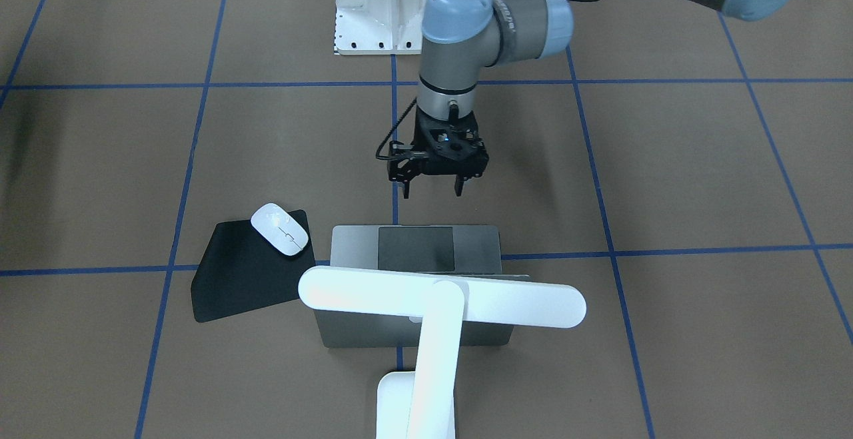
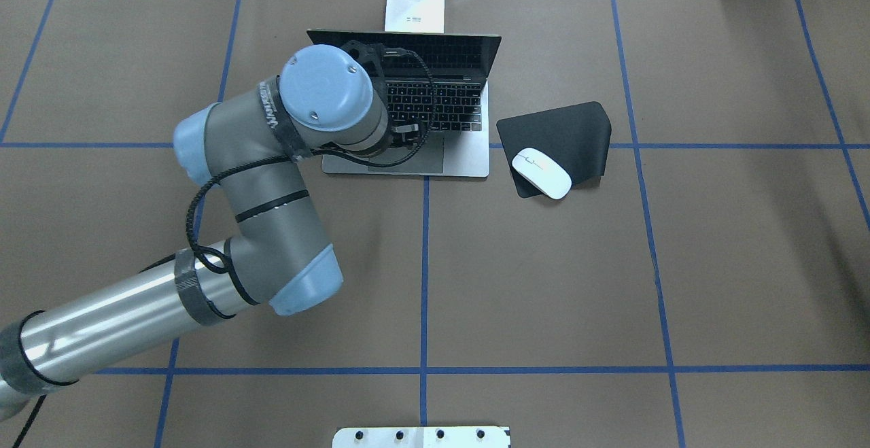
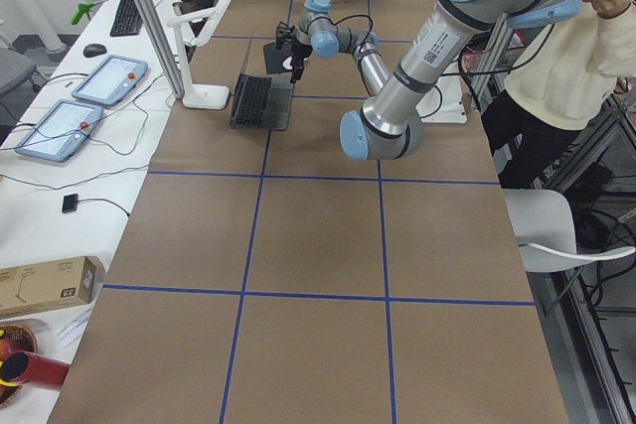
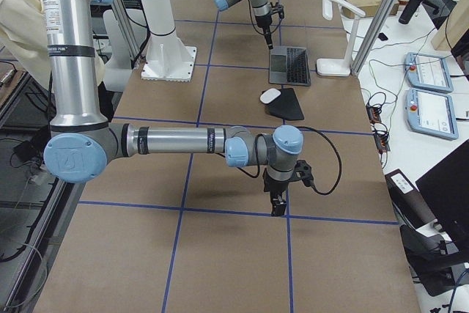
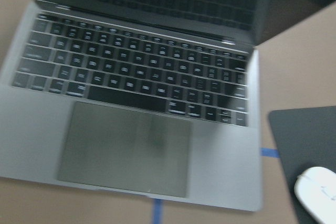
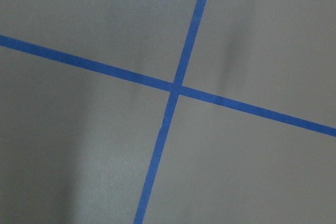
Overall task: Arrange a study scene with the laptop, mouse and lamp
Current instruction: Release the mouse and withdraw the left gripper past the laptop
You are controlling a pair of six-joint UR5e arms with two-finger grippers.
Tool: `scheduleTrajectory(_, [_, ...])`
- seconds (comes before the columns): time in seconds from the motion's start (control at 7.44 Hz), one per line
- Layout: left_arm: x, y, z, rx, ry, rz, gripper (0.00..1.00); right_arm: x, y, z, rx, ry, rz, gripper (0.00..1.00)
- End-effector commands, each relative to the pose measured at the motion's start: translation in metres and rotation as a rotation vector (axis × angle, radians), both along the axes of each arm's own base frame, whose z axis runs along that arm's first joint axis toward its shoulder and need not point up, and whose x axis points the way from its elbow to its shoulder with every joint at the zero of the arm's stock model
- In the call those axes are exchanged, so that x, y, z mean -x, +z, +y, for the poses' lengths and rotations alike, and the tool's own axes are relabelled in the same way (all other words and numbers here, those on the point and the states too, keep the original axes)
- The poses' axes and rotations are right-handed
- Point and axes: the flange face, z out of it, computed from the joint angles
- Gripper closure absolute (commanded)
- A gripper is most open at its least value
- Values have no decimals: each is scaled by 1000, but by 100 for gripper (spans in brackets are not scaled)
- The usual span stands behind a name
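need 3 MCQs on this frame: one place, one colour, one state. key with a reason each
1. Where is the mouse?
A. on the mat
B. on the trackpad
C. at the table's edge

2. What colour is the lamp?
A. black
B. white
C. grey

3. The laptop lid is:
A. shut
B. open
C. taken off

Key:
1 A: the mouse lies on the mat's near corner, to the side of the laptop.
2 B: the lamp's bar head and arm are glossy white.
3 B: the lid stands raised in the overhead view.
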Motion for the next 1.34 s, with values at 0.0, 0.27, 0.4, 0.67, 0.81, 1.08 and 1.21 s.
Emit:
scheduleTrajectory(0.0, [82, 78, -46, 11, 95, -68, 2, -1, -1, 1, 15, 13, -30, 0])
scheduleTrajectory(0.27, [160, 149, -79, 20, 141, -121, 1, -6, 4, 7, 27, 17, -55, 0])
scheduleTrajectory(0.4, [198, 184, -86, 36, 168, -130, 1, -6, 7, 10, 32, 14, -56, 0])
scheduleTrajectory(0.67, [274, 253, -92, 15, 239, -175, 1, -8, 14, 20, 36, 14, -54, 0])
scheduleTrajectory(0.81, [325, 286, -91, 6, 270, -174, 1, -7, 16, 20, 32, 10, -54, 0])
scheduleTrajectory(1.08, [414, 346, -84, -8, 316, -171, 1, -7, 16, 20, 31, 9, -54, 0])
scheduleTrajectory(1.21, [443, 383, -78, -11, 344, -194, 1, -7, 15, 19, 31, 10, -56, 0])
